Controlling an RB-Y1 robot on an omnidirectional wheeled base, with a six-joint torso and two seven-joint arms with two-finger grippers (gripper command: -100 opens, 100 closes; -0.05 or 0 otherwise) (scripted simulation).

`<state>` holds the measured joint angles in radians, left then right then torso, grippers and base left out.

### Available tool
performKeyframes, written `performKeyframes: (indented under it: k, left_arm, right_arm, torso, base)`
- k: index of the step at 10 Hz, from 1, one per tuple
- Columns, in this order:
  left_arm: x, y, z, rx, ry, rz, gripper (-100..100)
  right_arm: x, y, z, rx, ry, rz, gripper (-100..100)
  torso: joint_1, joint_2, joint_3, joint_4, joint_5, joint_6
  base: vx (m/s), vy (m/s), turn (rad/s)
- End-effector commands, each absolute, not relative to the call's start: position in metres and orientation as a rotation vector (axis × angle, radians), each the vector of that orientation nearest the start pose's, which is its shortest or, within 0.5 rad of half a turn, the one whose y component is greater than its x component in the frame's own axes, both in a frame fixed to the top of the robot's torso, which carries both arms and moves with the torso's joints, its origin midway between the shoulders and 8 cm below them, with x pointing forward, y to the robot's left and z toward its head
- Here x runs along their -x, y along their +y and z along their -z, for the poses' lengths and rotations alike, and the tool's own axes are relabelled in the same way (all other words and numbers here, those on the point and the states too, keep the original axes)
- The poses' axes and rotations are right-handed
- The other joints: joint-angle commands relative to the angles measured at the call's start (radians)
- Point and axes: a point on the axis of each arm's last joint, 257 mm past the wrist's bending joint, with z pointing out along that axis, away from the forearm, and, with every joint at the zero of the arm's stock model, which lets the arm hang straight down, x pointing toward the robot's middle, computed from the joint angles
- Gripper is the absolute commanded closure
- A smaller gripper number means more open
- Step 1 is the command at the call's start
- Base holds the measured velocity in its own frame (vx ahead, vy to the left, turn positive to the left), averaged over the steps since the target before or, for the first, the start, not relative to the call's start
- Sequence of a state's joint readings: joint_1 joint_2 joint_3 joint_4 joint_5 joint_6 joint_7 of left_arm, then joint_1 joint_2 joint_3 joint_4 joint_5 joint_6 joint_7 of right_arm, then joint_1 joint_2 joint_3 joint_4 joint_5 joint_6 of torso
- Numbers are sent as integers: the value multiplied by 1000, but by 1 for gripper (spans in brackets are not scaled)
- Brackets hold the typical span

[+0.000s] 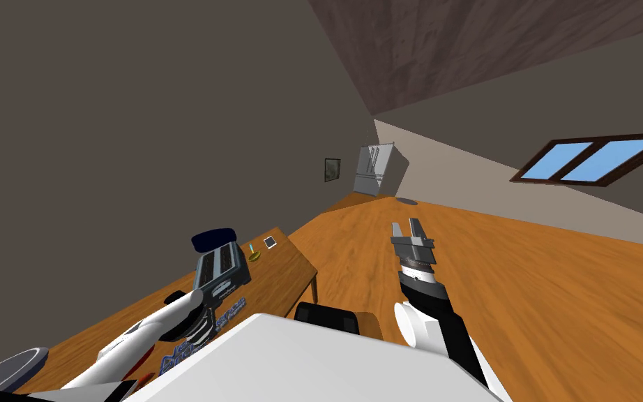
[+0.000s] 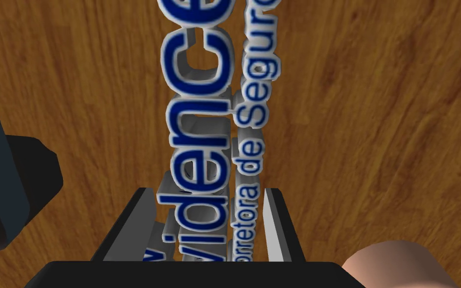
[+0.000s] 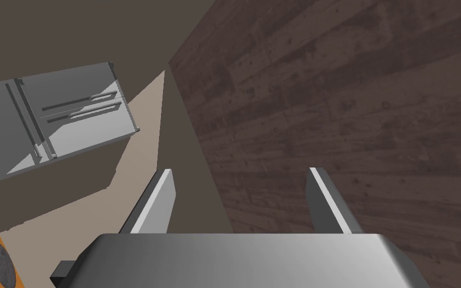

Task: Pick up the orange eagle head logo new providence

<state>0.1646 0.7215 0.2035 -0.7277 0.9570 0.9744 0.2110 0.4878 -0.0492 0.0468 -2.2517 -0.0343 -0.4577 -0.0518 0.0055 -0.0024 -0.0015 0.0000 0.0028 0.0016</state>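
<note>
The logo point(image 2: 202, 125) is a row of raised grey-white letters with blue faces, reading "vidence" with a smaller line beside it. It runs lengthwise over the wooden tabletop point(image 2: 374, 125). My left gripper point(image 2: 207, 192) is shut on the logo, one finger against each long side. Whether the logo rests on the wood or hangs just above it I cannot tell. In the head view my left forearm point(image 1: 167, 321) reaches down over the table, with blue letters point(image 1: 231, 312) showing beside it. My right gripper point(image 1: 406, 230) is open and holds nothing, raised over the floor to the right.
A dark toaster point(image 1: 221, 269) with a dark blue thing point(image 1: 213, 239) on it stands just beyond my left hand, and its dark bulk point(image 2: 9, 190) is close beside the gripper. A small yellow dish point(image 1: 254, 257) and a white card point(image 1: 270, 242) lie farther along the table. A pink rounded thing point(image 2: 394, 265) sits near the right finger.
</note>
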Motion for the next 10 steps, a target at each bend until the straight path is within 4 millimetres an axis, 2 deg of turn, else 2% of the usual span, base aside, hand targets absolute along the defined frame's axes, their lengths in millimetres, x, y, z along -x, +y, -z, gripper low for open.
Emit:
performKeyframes:
  k: [1,2,3,5,9,10]
  left_arm:
    - [-100,576,541,3050,770,2,100]
    - [-100,576,541,3050,770,2,0]
    - [-109,576,540,3061,723,0,100]
    - [-120,577,539,3072,673,0,100]
    - [-154,580,533,3100,522,1,100]
    - [-154,580,533,3100,522,1,100]
  right_arm:
    - [-359,-264,-6,-722,663,-1409,0]
    - [-359,-264,-6,-722,663,-1409,0]
    - [-359,-264,-6,-722,663,-1409,0]
    - [-360,-263,-7,-721,663,-1410,0]
    - [-360,-264,-6,-722,663,-1409,0]
    - [-360,-263,-6,-721,663,-1409,0]
  torso:
    - [0,0,0,0,0,0]
    - [0,0,0,0,0,0]
    - [0,0,0,0,0,0]
    - [5,12,7,3,1,3]
    - [4,14,9,3,0,-1]
    - [3,12,7,3,0,1]
  base:
    - [0,0,0]
    - [0,0,0]
    - [-126,34,-179]
    - [-217,70,-288]
    - [-213,57,-210]
    - [-117,14,-111]
